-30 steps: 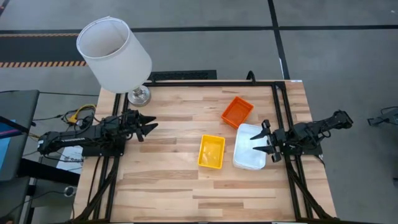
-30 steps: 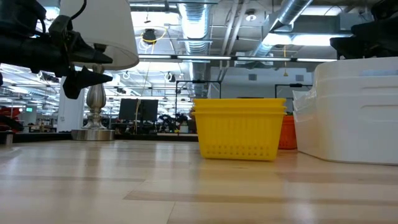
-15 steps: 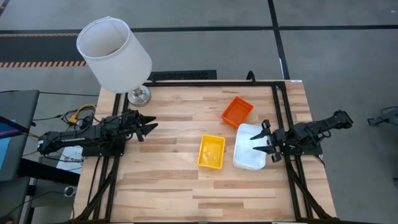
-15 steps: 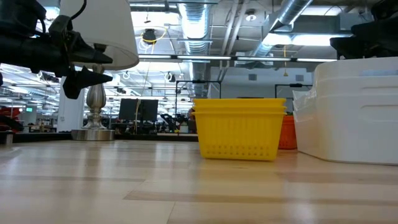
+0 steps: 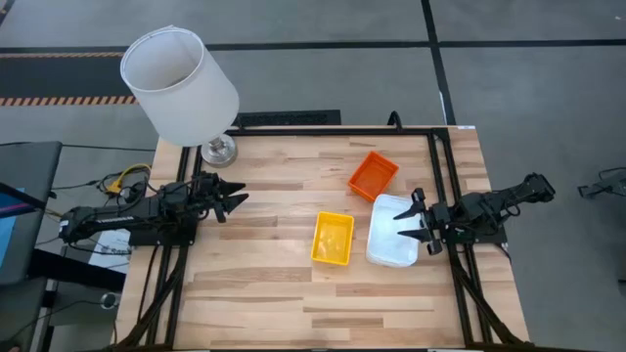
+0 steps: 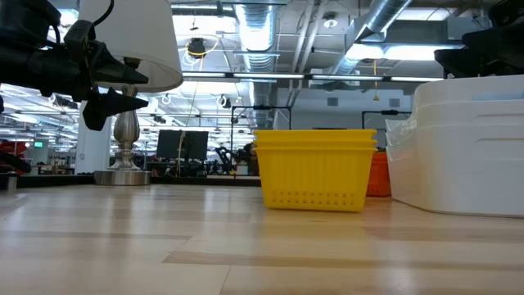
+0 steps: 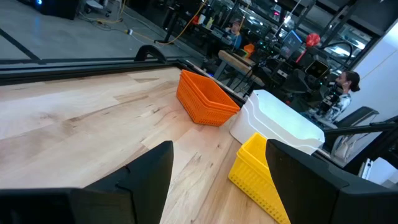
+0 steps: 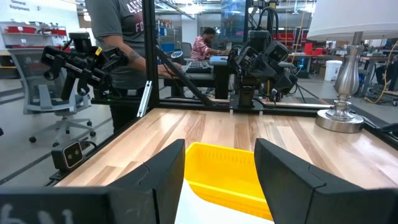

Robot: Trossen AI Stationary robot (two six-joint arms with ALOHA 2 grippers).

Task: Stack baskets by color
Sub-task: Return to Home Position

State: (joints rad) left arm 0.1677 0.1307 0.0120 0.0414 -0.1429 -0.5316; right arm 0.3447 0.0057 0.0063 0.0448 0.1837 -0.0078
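Three stacks of baskets stand on the wooden table. The orange stack (image 5: 373, 175) is toward the far side, the yellow stack (image 5: 333, 238) near the middle, and the white stack (image 5: 394, 231) to the yellow one's right. Each rests on its flat bottom. My left gripper (image 5: 235, 200) is open at the table's left side, level, pointing toward the baskets (image 7: 258, 171). My right gripper (image 5: 411, 223) is open too, level, above the white stack's right edge; the yellow stack (image 8: 227, 171) shows between its fingers, farther off.
A lamp with a big white shade (image 5: 179, 86) stands on its metal base (image 5: 217, 150) at the table's far left corner. Black frame rails (image 5: 440, 166) run along the far and right edges. People (image 8: 118, 37) are in the room beyond the table's left side.
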